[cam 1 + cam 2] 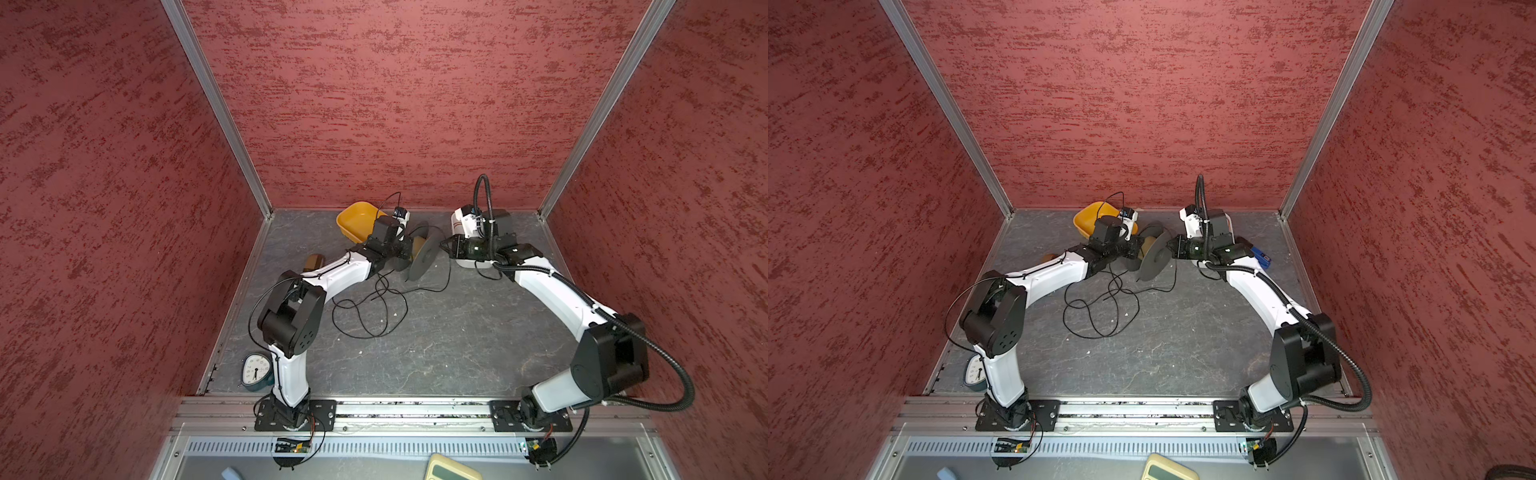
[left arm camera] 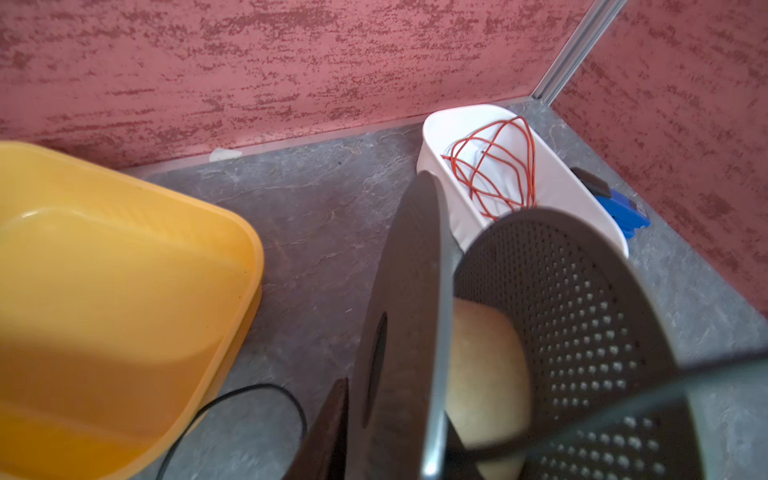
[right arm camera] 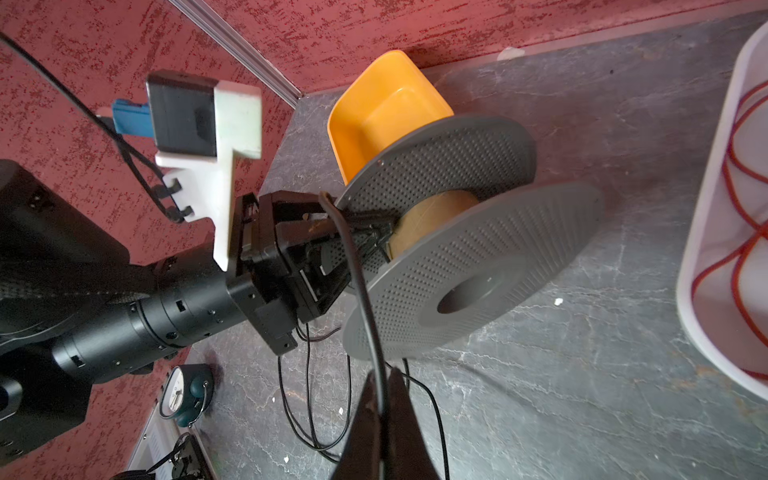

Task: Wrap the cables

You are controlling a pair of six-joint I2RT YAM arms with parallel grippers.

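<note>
In a top view the left gripper [image 1: 408, 254] holds the grey spool [image 1: 423, 258] on edge. The right gripper [image 1: 444, 245], facing it across the spool, is clamped on the cable [image 1: 376, 335], whose loose loops lie in front of the left gripper, so winding, I judge, has barely begun. The left wrist view shows one flange pinched between narrowed fingers, a yellow tub [image 2: 232, 216] with nothing visible inside alongside, and a white bin [image 2: 582, 199] of red wire [image 2: 494, 166] beyond the spool; the right wrist view shows the cable leading from the right gripper's closed tips to the bare core [image 3: 432, 216], and next it wants carrying round, taut.
</note>
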